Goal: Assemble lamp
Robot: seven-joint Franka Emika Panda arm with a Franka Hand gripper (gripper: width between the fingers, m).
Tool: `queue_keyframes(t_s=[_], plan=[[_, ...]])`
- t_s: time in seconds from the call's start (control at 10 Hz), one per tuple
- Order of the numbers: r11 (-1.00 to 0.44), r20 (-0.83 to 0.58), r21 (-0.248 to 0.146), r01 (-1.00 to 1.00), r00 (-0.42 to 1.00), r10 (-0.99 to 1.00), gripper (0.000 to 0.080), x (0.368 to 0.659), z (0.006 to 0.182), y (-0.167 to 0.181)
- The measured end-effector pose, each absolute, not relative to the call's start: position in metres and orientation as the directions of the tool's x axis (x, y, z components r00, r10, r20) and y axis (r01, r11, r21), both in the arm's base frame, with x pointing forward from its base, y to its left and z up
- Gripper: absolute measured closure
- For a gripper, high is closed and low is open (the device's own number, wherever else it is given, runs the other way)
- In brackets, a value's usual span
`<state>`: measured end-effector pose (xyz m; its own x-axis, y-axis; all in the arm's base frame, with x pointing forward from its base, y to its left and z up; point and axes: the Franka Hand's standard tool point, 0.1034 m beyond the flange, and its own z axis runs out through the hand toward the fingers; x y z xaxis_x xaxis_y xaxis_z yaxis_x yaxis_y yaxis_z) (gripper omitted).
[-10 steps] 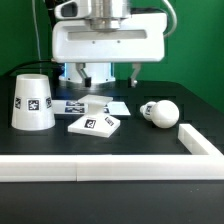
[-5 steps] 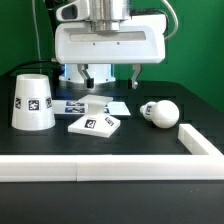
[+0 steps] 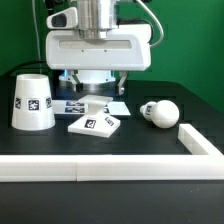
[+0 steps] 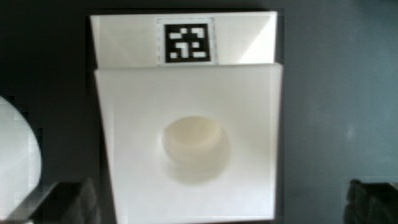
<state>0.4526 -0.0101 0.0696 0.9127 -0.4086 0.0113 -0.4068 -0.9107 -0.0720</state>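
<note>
The flat square stepped lamp base [image 3: 97,122] lies on the black table, a tag on its near edge. In the wrist view the base [image 4: 143,100] fills the frame, with its tag and an oval socket hole. My gripper [image 3: 97,86] hangs open and empty just above and behind the base. In the wrist view its dark fingertips [image 4: 68,200] stand wide on either side of the gripper's middle [image 4: 222,205]. The cup-shaped shade [image 3: 32,100] stands mouth down at the exterior view's left. The ball-topped bulb [image 3: 160,112] lies on its side at the right.
The marker board [image 3: 68,104] lies flat behind the base, partly under the gripper. Long white bars [image 3: 100,170] form a wall along the front and the right [image 3: 200,140]. A curved white edge of the shade [image 4: 11,150] shows in the wrist view.
The gripper and its white housing have come down toward the base and shifted slightly to the exterior view's left. The lamp parts have not moved.
</note>
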Motion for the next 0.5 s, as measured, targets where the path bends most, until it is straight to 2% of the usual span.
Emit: queue_keyframes(t_s=[0.5], plan=[[-0.924,0.027,-0.061,-0.376,0.925,-0.379,0.0100,0.449,0.049,-0.014]])
